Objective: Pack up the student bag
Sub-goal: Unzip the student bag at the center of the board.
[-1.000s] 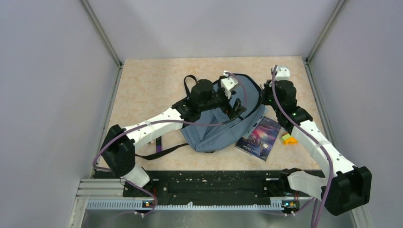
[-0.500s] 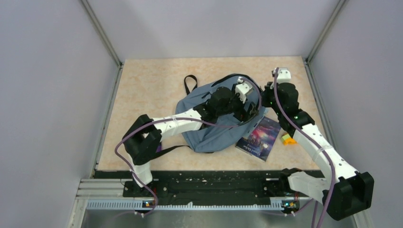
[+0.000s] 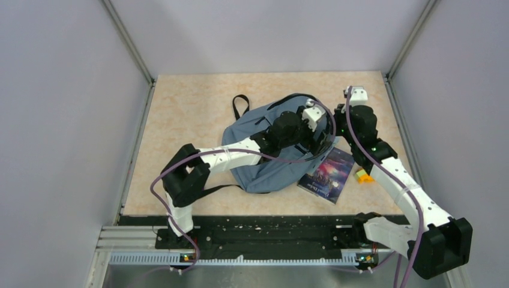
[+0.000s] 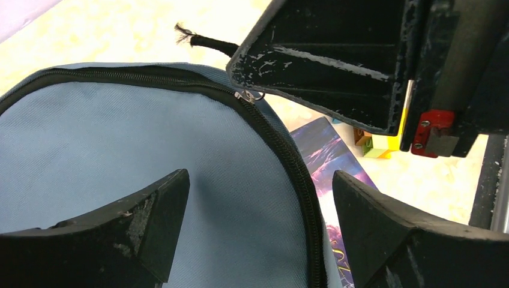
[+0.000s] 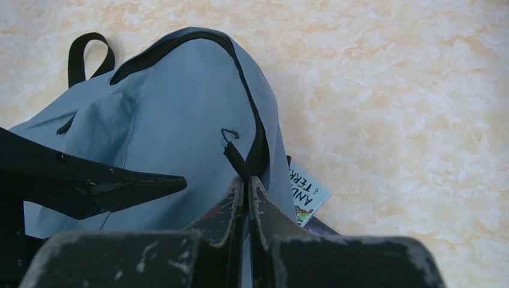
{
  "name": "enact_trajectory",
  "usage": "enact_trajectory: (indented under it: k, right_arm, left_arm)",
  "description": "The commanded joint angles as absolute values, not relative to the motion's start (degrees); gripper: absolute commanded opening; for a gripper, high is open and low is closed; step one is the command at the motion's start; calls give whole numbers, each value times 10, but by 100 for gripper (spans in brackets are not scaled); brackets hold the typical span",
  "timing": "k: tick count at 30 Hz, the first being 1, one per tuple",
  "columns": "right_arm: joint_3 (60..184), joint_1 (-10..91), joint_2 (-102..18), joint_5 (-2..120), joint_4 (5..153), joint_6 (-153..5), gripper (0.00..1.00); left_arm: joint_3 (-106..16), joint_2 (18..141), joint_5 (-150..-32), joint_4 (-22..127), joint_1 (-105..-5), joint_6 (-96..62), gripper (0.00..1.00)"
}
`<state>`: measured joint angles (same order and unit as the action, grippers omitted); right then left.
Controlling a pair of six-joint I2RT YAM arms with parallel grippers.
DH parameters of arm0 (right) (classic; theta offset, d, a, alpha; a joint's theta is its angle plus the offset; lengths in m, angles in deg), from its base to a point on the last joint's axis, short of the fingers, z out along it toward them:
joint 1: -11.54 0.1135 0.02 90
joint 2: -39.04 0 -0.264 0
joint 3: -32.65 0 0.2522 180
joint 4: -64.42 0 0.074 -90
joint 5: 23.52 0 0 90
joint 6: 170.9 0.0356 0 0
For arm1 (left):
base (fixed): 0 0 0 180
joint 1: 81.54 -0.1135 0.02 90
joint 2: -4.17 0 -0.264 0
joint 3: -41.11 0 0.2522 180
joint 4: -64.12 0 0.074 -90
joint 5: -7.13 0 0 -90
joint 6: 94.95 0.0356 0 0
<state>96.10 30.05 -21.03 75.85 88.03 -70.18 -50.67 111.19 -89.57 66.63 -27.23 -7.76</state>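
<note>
The student bag lies flat in the middle of the table, grey-blue with a black arched zipper. My left gripper hovers open over the bag's right edge, its jaws straddling the zipper line with nothing between them. My right gripper is shut on the black zipper pull cord, whose frayed end sticks out past the fingers. The zipper slider sits right at the right gripper's tip. In the top view the two grippers stand close together at the bag's right side.
A purple-covered book lies right of the bag, partly under its edge. A small yellow, green and orange block rests beside the right arm. The bag's black top loop points back, and a strap trails toward the front left.
My left arm has moved slightly right and down, keeping its open gripper at the bag's right edge beside the right gripper. The right gripper has stayed shut on the cord.
</note>
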Motion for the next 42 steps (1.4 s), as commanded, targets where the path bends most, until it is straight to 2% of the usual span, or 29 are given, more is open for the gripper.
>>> enact_trajectory:
  k: [1,4,6,9,10,14,27,42]
  right_arm:
    - [964,293,-189,767,846,-697,0]
    - [959,293,-186,772,843,-691,0]
    - [957,294,-184,774,842,-690,0]
    - [955,293,-179,778,842,-690,0]
    - [955,293,-177,785,842,-690,0]
    - [948,293,-163,810,839,-690,0]
    - [937,293,-170,781,818,-689,0]
    - [962,289,-215,865,853,-671,0]
  left_arm:
    - [-538,1122,-876,681,-264,-60,89]
    - [-548,1127,-866,665,-262,-54,67]
    - [-547,1125,-857,659,-260,-54,59]
    - [-541,1120,-853,655,-259,-38,38]
    - [-540,1119,-854,654,-259,-36,27]
    - [-527,1111,-858,646,-259,-33,0]
    - [-397,1004,-960,700,-258,-37,0]
    - [-313,920,-1043,674,-258,-47,0]
